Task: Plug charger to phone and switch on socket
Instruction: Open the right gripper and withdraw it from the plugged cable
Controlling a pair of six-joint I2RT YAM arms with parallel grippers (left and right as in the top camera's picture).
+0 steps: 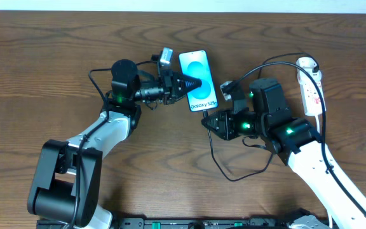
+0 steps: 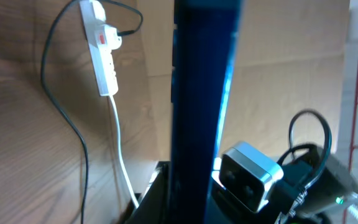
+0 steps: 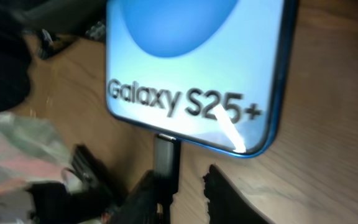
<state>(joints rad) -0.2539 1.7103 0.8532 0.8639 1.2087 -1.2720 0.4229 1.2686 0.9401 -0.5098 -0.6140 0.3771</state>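
A dark brown wood-grain bench (image 1: 43,57) meets a pale strip (image 1: 183,5) at its far edge. The left hand (image 1: 189,83) clamps the slim blue-screened phone (image 1: 199,63). Whether the right hand (image 1: 211,121) grips the black charger connector (image 3: 165,152) is unclear.

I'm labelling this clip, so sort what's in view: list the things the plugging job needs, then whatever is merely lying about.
Job: phone, gripped by the left gripper; charger, its tip at the phone's bottom edge in the right gripper; socket.
Lying about: wooden table; black rig base at its near edge.
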